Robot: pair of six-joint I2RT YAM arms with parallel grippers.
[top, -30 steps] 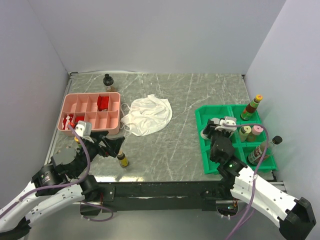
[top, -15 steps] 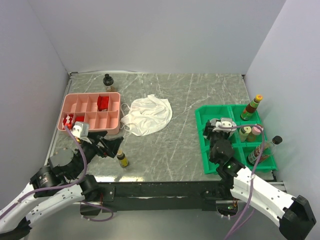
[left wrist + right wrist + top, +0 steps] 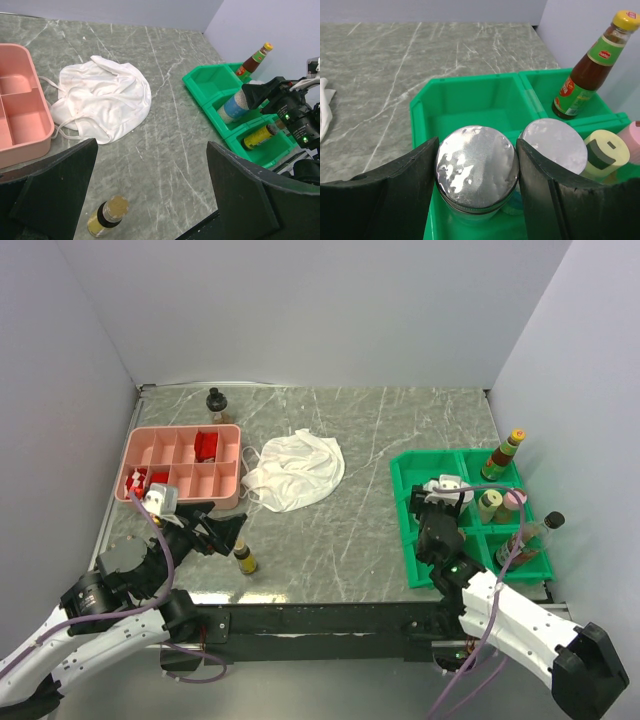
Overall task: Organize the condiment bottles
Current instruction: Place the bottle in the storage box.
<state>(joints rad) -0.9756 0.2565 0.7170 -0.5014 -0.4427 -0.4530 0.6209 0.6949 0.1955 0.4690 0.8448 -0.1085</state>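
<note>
room: pale lilac walls (image 3: pixel 300 310) are being seen around a grey marbled table (image 3: pixel 380 440).
left gripper (image 3: pixel 151 150): is being kept wide apart and high over the table, with nothing between the fingers.
small amber bottle (image 3: pixel 107 216): is being seen upright on the table with a gold cap, well below the left gripper and not touched.
right gripper (image 3: pixel 476 145): is being closed partly around a silver-capped jar (image 3: pixel 476 167), one finger on each side of the cap.
silver-capped jar: is being held inside the green tray (image 3: pixel 470 105); whether its base is resting on the tray floor cannot be told.
neighbours: a second silver-capped jar (image 3: pixel 553 145), a yellow-capped bottle (image 3: pixel 602 150) and a pink-capped bottle (image 3: pixel 634 137) are being seen just beside it on the right.
red sauce bottle (image 3: pixel 585 70): is being kept upright in the far right compartment.
black-capped bottle (image 3: pixel 525 543): is being seen leaning in the near right compartment.
dark bottle (image 3: pixel 215 403): is being left on the table behind the pink tray (image 3: pixel 22 120).
white cloth (image 3: pixel 295 470): is being left crumpled between both trays.
</note>
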